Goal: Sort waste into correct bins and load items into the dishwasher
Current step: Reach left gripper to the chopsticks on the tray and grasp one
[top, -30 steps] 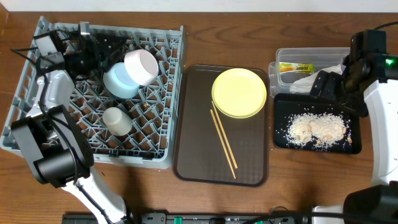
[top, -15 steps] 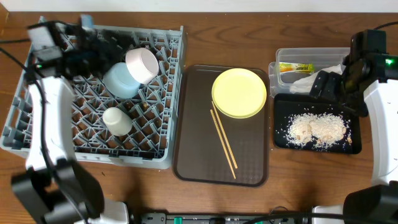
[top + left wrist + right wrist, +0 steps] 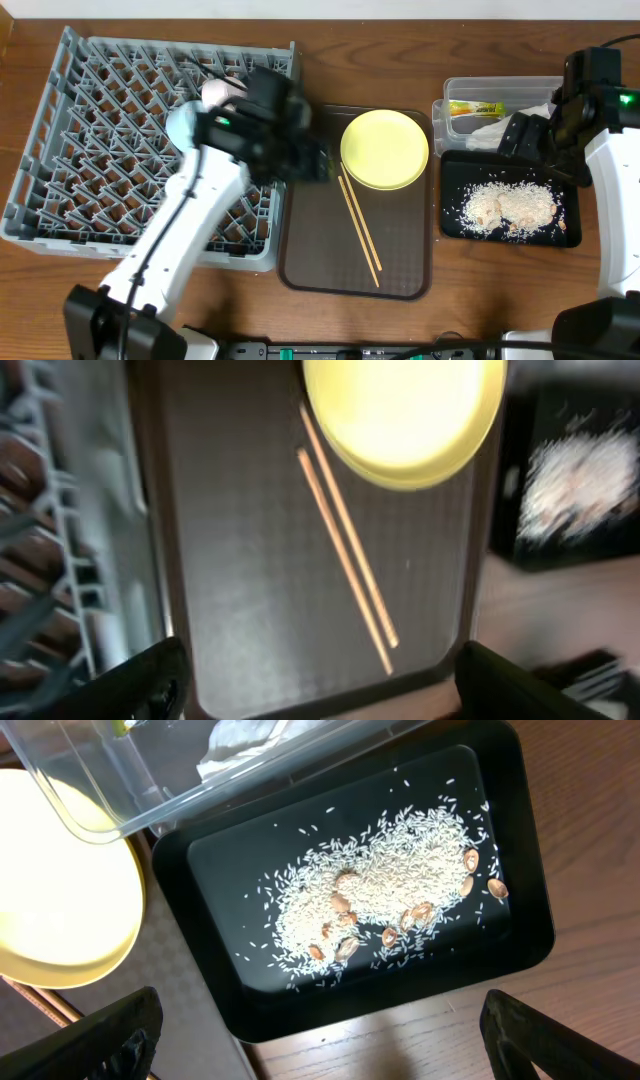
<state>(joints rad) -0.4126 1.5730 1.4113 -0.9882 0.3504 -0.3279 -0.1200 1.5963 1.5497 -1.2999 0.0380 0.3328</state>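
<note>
Left gripper [image 3: 335,685]: you had its jaws spread wide with nothing between them. It hung over the brown tray [image 3: 250,610], close to the tray edge that runs along the rack.
Right gripper [image 3: 325,1040]: you held it just as wide and empty, above the black tray [image 3: 520,950].
Plate [image 3: 385,150]: it lay flat on the far end of the brown tray, outside the rack.
Chopsticks [image 3: 358,228]: the pair lay side by side on the brown tray at a slant, with their far ends just beside the plate's rim.
Rack [image 3: 60,150]: it sat left of the brown tray, and your left arm reached across its right part.
Bowls: the blue bowl [image 3: 180,125] and the white bowl [image 3: 222,92] showed only partly past your arm, in the rack's far right area.
Clear tub [image 3: 500,84]: it held the sachet [image 3: 477,108] and the napkin [image 3: 488,132].
Rice [image 3: 380,890]: it was spread across the black tray, with a few brownish bits among it.
</note>
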